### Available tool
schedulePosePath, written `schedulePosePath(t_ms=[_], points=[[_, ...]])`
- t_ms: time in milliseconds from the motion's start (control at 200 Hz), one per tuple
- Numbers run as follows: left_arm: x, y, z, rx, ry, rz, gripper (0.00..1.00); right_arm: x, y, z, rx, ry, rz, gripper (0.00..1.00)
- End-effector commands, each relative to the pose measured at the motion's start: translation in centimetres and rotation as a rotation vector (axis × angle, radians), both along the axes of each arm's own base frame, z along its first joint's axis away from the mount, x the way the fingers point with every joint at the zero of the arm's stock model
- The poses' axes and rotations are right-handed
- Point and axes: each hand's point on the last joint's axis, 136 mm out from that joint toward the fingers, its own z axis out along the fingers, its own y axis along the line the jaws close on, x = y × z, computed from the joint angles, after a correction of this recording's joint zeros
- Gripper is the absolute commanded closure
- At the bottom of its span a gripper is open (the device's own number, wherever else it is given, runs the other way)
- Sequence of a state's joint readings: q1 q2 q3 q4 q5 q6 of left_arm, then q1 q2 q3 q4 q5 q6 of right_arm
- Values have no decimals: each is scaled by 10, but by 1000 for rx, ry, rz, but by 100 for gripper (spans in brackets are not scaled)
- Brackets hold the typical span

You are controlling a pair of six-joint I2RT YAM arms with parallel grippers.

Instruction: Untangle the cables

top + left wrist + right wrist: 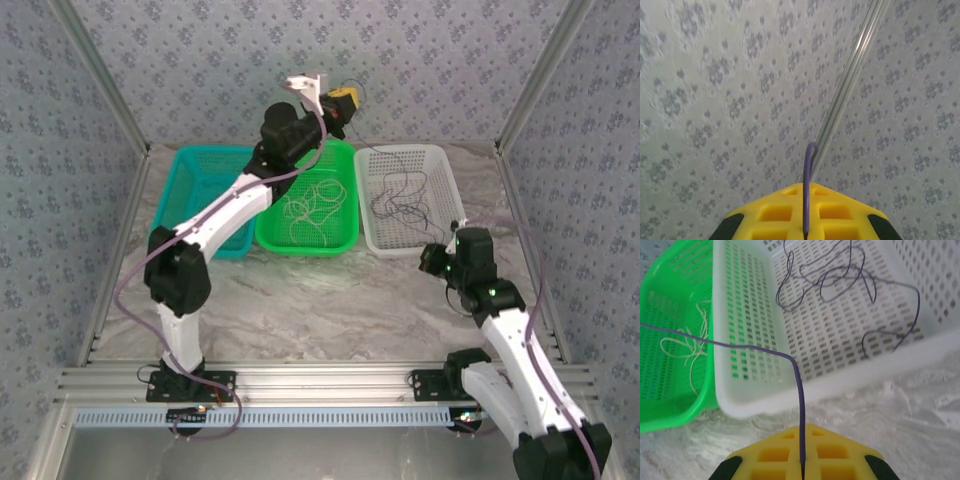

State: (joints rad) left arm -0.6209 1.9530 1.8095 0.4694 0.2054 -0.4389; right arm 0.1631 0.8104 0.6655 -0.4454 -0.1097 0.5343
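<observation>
Nearest the arm bases, the right gripper sits low over the marbled table, just short of the white basket. Its wrist camera gives what the overhead view cannot: the yellow jaws pressed together on a purple cable, which rises from their seam, bends sharply left and runs in front of the white basket and the green basket to the picture's left edge. From above, this gripper is a small dark shape by the white basket's near right corner, its jaws too small to read. The overhead view lays out the row instead: teal basket on the left, green in the middle, white on the right, side by side. Dark cables loop loosely on the white basket's floor, and whitish cables lie tangled in the green one (the left arm crosses the teal basket, and I cannot tell what it holds). Farthest off, the left gripper is raised high over the green basket's far edge. In its wrist view the jaws are closed on a short purple strand that stands up and hooks over at the tip, against the wallpaper and a metal frame post. Whether strand and cable are one wire I cannot tell.
</observation>
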Motion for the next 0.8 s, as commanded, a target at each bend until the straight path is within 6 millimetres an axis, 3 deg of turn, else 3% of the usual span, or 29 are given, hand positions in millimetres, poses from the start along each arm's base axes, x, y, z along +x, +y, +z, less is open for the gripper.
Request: schedulePosePath(t_ms=[0, 60, 80, 225, 435, 625, 745, 795], points=[[11, -19, -17, 9, 55, -68, 100, 28, -3, 14, -32, -39, 49, 100], [25, -28, -40, 31, 83, -68, 100, 42, -8, 14, -37, -32, 48, 100], [29, -32, -37, 28, 72, -68, 100, 47, -10, 11, -38, -24, 46, 100], [55, -65, -78, 75, 154, -136, 100, 73, -21, -1, -36, 29, 53, 100], [58, -112, -136, 219, 260, -184, 100, 86, -31, -15, -58, 82, 37, 100], [66, -112, -201, 328, 418, -101, 98, 88, -39, -37, -92, 163, 17, 95], [64, -106, -237, 397, 511, -77, 90, 90, -41, -45, -102, 199, 20, 86], [63, -104, -248, 419, 540, -68, 79, 90, -42, -46, -104, 202, 16, 84]])
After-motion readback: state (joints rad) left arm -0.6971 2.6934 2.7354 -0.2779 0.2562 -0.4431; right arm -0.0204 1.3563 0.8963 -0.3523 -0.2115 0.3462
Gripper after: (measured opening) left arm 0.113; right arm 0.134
